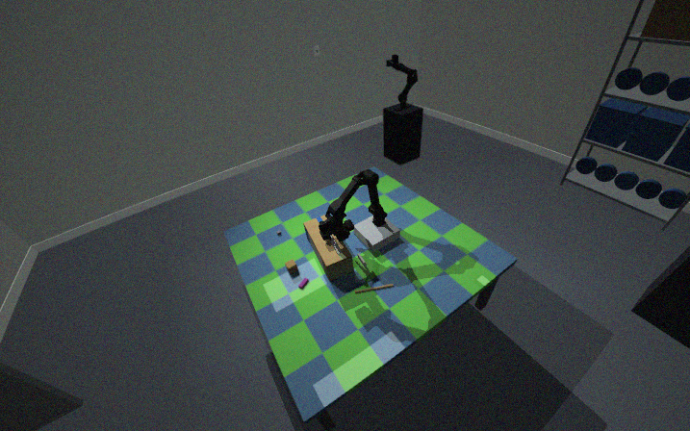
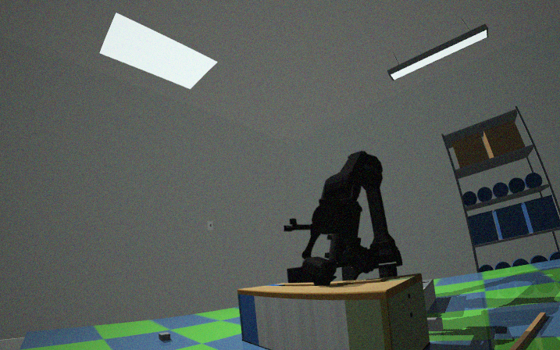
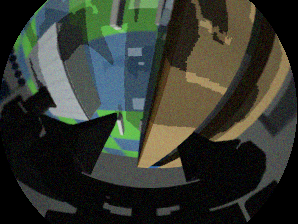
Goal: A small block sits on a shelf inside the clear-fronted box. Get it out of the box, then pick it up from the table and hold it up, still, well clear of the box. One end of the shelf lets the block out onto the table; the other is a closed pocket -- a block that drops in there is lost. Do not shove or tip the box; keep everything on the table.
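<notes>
Two wide-spread, empty fingers of the gripper (image 1: 335, 235) hover low over the wooden box (image 1: 331, 256), which lies at 3 o'clock in the wrist view, its small block hidden inside, probably light, rigid and best pinched across flat opposite faces.

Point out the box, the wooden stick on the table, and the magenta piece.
box (image 1: 327, 248), top view, on its tan top panel.
wooden stick (image 1: 373, 288), top view, at mid-length, lying flat on the table.
magenta piece (image 1: 303, 282), top view, on its middle, near the small tan block.

Storeroom-like lab: shelving rack (image 1: 652, 112), pedestal arm (image 1: 402, 86)
</notes>
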Tool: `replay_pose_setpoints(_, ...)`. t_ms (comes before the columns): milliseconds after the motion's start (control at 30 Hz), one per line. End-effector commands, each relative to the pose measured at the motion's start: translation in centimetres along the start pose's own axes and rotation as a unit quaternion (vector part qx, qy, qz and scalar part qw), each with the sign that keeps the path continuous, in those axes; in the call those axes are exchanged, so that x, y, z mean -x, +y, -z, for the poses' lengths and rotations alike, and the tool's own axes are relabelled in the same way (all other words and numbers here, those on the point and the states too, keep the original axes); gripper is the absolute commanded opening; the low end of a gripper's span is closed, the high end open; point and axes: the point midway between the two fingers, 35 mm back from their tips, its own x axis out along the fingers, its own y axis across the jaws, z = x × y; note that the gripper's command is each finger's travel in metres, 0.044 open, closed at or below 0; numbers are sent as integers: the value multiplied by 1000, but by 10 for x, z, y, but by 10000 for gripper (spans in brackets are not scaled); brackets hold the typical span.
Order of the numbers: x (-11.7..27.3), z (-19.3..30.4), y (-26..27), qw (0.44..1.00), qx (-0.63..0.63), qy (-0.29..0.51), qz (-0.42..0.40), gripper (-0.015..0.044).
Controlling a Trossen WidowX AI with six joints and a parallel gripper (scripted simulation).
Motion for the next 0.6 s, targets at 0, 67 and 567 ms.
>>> replay_pose_setpoints(0,-3,11,1,1000,-1,4,2,400)
replay_pose_setpoints(67,-5,16,1,1000,-1,4,2,400)
replay_pose_setpoints(567,-18,56,0,1000,-1,6,2,400)
